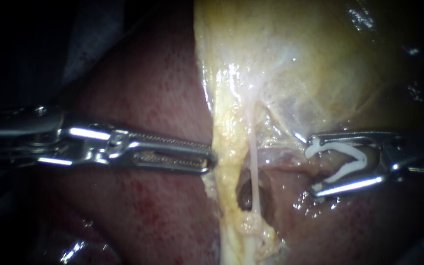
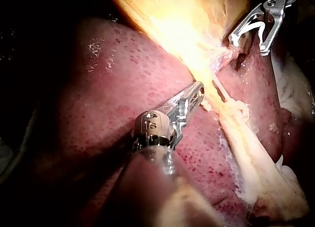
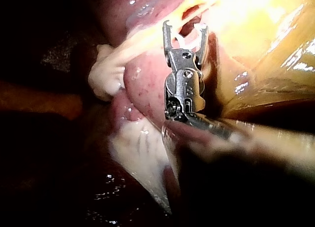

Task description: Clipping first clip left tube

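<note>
A thin pale tube [image 1: 253, 167] runs down across a dark opening [image 1: 246, 198] in the tissue below the yellow gallbladder [image 1: 310, 64]. My left instrument [image 1: 210, 160] comes in over the red liver [image 1: 138, 98], its long jaws shut on the edge of the yellow tissue strip [image 1: 226, 147] just left of the tube. My right instrument [image 1: 313, 167] lies to the right of the tube and apart from it. Its jaws stand wide, holding an open white clip [image 1: 354, 164] whose mouth faces the tube. The right wrist view shows the clip [image 3: 189, 40] between the jaws [image 3: 185, 27], with the tube [image 3: 147, 45] just ahead.
Liver [image 2: 113, 89] fills the ground under and beside my left instrument [image 2: 199, 90]. A yellow-white band of tissue [image 2: 256, 158] trails away from the tube. Wet pink tissue [image 1: 290, 162] lies between the tube and the clip. The edges of the endoscope view are dark.
</note>
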